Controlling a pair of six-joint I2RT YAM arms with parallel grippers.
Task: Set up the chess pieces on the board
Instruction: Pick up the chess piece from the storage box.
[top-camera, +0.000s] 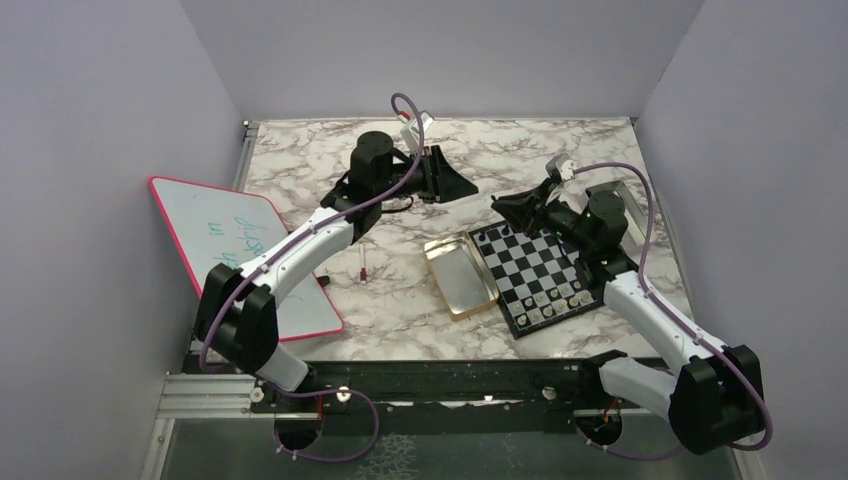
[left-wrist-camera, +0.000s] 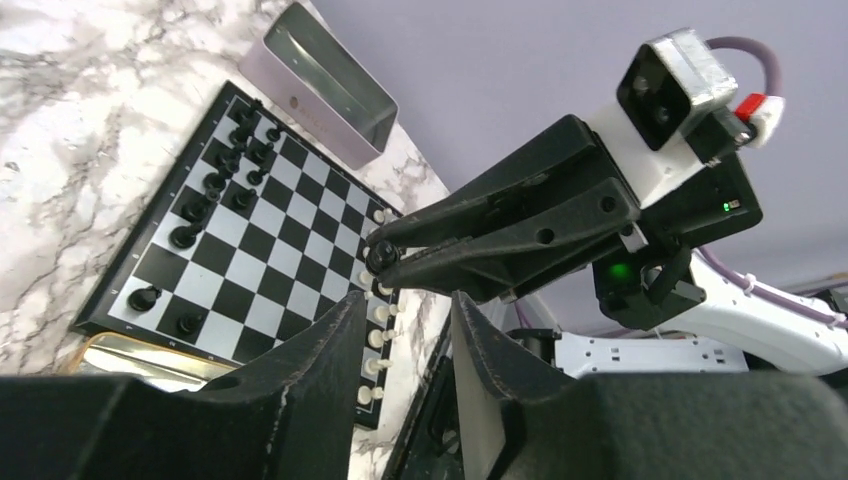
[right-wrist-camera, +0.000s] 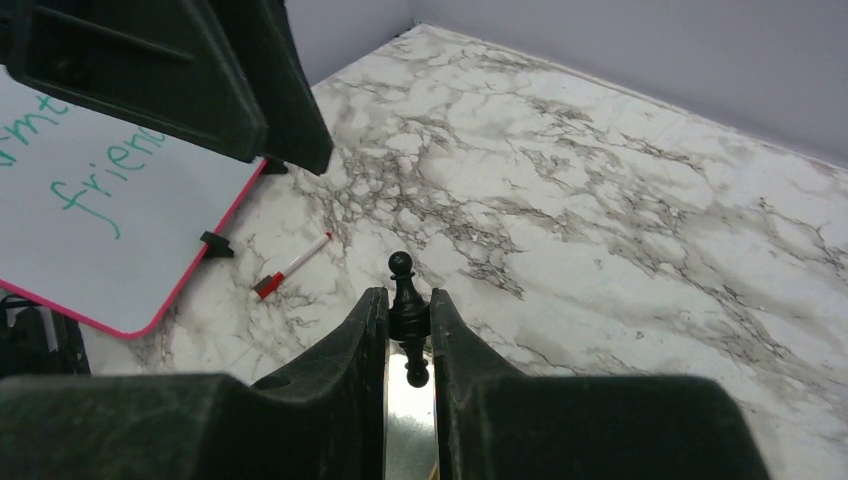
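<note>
The board (top-camera: 530, 265) lies right of centre in the top view, but left of centre in the left wrist view (left-wrist-camera: 250, 250). Pale chess pieces (top-camera: 552, 297) stand along its near edge, and black ones (left-wrist-camera: 225, 165) stand along its far side. My right gripper (top-camera: 498, 205) hovers above the board's far left corner. It is shut on a black chess piece (right-wrist-camera: 408, 312), gripped sideways, which also shows in the left wrist view (left-wrist-camera: 380, 258). My left gripper (top-camera: 462, 186) is open and empty above the marble, just left of the right gripper, with its fingers (left-wrist-camera: 340, 340) apart.
An open gold tin (top-camera: 460, 275) lies against the board's left side. A silver tin (left-wrist-camera: 320, 85) stands beyond the board's right side. A pink-rimmed whiteboard (top-camera: 245, 250) lies at the left. A red-capped marker (top-camera: 363, 262) lies on the marble beside it.
</note>
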